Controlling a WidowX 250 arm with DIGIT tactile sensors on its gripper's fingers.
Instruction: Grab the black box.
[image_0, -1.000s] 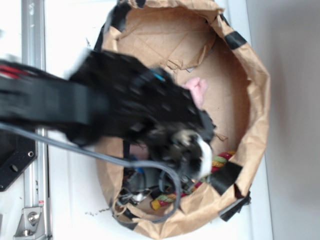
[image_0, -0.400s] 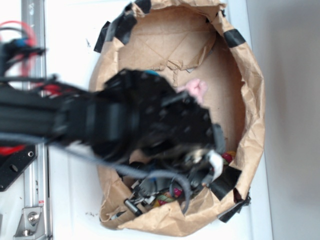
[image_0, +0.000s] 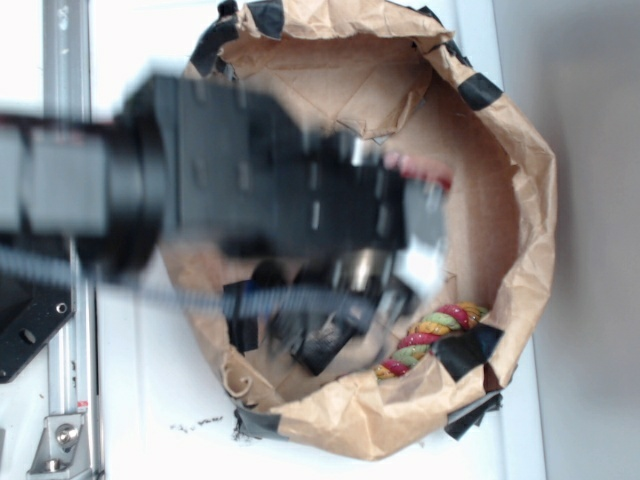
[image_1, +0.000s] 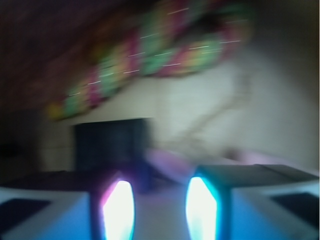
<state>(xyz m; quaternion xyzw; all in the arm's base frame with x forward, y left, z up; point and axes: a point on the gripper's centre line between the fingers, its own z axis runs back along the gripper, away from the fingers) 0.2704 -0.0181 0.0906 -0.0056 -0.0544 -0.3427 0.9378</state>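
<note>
Gripper (image_1: 160, 202) spread, empty, poised low inside brown paper bag (image_0: 520, 230); black box (image_1: 111, 145) flat on bag floor just ahead, left of centre, below coloured rope (image_1: 150, 55).

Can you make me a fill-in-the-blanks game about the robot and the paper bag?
1. The rope lies inside a brown ____ bag.
2. In the wrist view, the box ahead of the hand is colored ____.
3. In the wrist view, the rope lies ____ the box.

Missing words: paper; black; above
</note>
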